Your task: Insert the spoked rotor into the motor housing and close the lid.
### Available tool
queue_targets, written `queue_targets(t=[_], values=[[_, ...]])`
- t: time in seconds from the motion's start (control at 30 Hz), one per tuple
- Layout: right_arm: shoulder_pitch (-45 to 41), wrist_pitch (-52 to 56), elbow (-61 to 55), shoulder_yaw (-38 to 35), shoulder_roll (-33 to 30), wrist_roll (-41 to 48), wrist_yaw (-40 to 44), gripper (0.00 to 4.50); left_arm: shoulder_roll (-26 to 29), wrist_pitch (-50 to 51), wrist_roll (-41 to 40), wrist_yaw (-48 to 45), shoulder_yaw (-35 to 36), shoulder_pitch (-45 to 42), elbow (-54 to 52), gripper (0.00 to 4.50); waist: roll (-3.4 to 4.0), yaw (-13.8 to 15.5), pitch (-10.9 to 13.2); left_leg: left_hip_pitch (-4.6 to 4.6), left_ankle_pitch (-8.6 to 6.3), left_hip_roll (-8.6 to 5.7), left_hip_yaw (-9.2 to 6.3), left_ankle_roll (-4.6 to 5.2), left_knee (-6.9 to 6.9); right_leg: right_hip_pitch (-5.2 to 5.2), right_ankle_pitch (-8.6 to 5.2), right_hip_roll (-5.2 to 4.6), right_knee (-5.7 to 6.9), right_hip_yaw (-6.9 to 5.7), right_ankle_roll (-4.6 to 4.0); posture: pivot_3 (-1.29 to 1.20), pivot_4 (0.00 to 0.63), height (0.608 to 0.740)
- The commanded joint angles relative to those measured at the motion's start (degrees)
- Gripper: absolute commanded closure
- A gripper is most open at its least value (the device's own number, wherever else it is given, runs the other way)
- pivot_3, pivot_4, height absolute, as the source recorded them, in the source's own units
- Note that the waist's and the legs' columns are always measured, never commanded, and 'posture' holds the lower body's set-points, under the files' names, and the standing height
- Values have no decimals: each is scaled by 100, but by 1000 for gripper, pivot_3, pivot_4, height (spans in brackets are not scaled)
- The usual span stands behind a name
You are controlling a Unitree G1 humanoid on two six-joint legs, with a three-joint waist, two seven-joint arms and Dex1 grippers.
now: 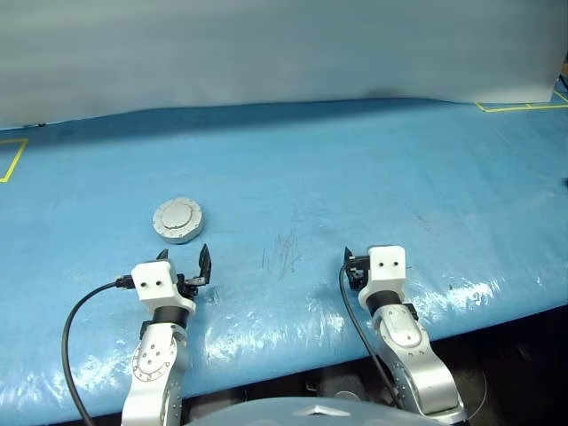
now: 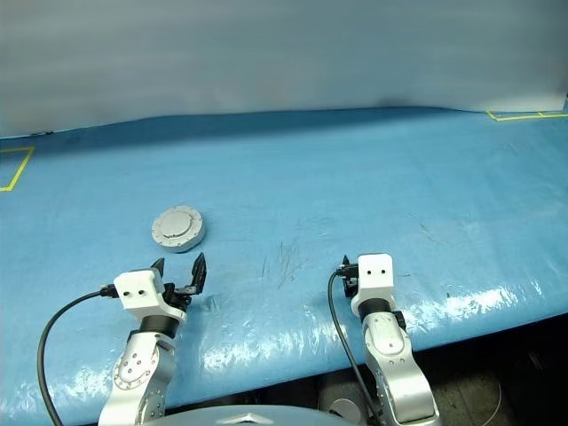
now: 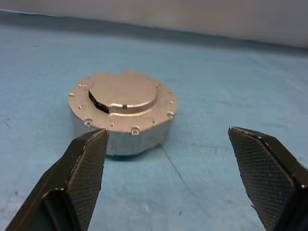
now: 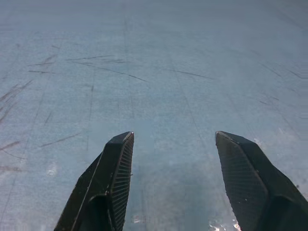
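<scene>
The left gripper (image 1: 184, 264) is hovering with its fingers spread wide and holding nothing. Just ahead of it the motor housing (image 1: 178, 220) is sitting with the lid (image 3: 123, 92) down flat, so the job is looking finished. The right gripper (image 4: 174, 163) is gaping partway over bare blue table (image 1: 373, 177), empty. Open room is lying all around both, the near table edge close behind them.

A robotics lab or test workshop is showing here: a wide bench (image 1: 373, 177) is wearing a scuffed, scratched blue plastic sheet, yellow tape markings (image 1: 12, 160) are framing zones at its far left and far right corners, and a plain grey wall (image 1: 266, 44) is running behind it.
</scene>
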Motion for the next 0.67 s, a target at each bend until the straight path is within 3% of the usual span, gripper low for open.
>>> queue_targets(t=[0.03,0.67], values=[[106,-178,-337,-95,27,-292,-20,1657,-70,-179,57,62,30,71,13,252,-1,0,1,0,0,0,0,0,0,-1,0,-1,0,0,0,0,150,740],[-337,-223,-110,-222,315,-725,300,1657,-143,-534,50,-47,96,-177,284,252,-4,2,2,-10,-6,-3,-2,9,0,-4,0,-1,-3,-3,-2,0,150,740]])
